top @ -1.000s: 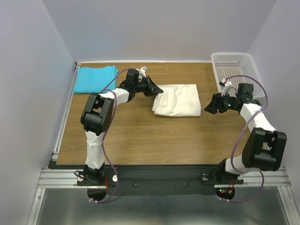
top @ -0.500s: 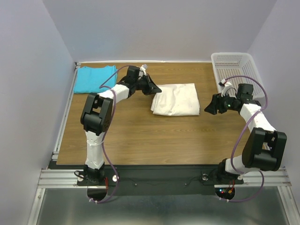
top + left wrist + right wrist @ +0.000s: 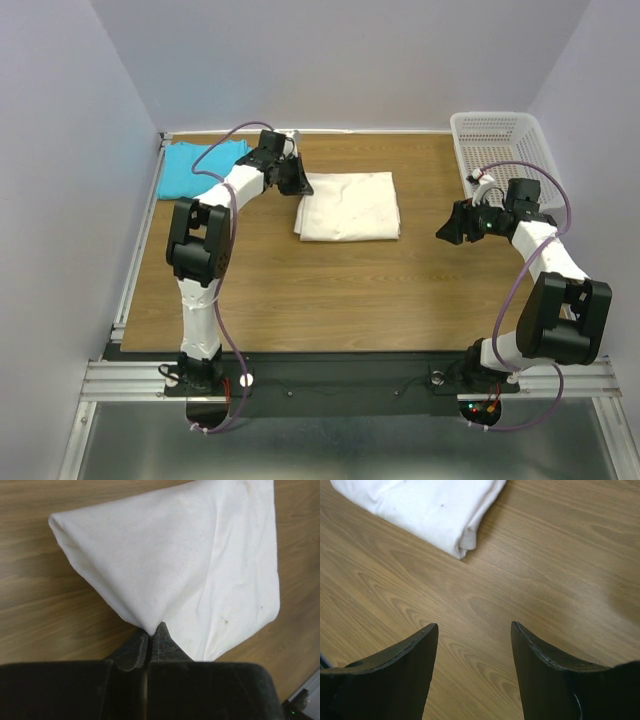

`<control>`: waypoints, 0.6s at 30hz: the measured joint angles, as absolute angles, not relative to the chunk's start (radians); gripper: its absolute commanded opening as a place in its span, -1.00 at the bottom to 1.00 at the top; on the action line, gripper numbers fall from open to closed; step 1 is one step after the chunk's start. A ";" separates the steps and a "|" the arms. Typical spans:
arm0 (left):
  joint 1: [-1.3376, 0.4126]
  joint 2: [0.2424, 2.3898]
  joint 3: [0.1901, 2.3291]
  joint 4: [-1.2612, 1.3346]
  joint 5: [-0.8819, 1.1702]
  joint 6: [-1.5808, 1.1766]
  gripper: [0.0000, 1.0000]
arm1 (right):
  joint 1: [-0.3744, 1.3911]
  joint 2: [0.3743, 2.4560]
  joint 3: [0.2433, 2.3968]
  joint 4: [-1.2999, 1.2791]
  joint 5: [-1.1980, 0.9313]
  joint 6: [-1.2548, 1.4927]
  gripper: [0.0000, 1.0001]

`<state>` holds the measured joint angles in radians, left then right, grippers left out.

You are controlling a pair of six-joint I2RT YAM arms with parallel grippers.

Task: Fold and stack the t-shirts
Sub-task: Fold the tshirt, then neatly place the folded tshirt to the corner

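Two on the surface [image 3: 330, 285]: cream shirt [image 3: 350, 205], blue shirt [image 3: 195, 170], apart.
left tool [image 3: 151, 628]: pressed together, pinching the cream shirt's corner.
right tool [image 3: 472, 626]: spread, empty, cream shirt ahead.

top external: high behind the near edge, looking down on the whole brown wood-grain table [image 3: 330, 290] | left wrist: close above the folded cream cotton t-shirt [image 3: 200, 565], looking down past black fingers [image 3: 131, 650] | right wrist: low, slanted over table | shared: the t-shirt, all views
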<state>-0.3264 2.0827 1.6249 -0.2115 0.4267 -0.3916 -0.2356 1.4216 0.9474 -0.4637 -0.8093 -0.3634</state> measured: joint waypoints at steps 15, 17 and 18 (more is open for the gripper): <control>-0.227 2.083 1.726 -0.376 0.137 -0.133 -1.00 | -0.236 1.424 0.947 -0.464 -0.812 -0.363 0.32; -0.225 2.083 1.747 -0.388 0.080 -0.104 -1.00 | -0.236 1.430 0.947 -0.464 -0.813 -0.363 0.32; -0.225 2.083 1.755 -0.387 0.050 -0.088 -1.00 | -0.236 1.434 0.947 -0.464 -0.813 -0.363 0.32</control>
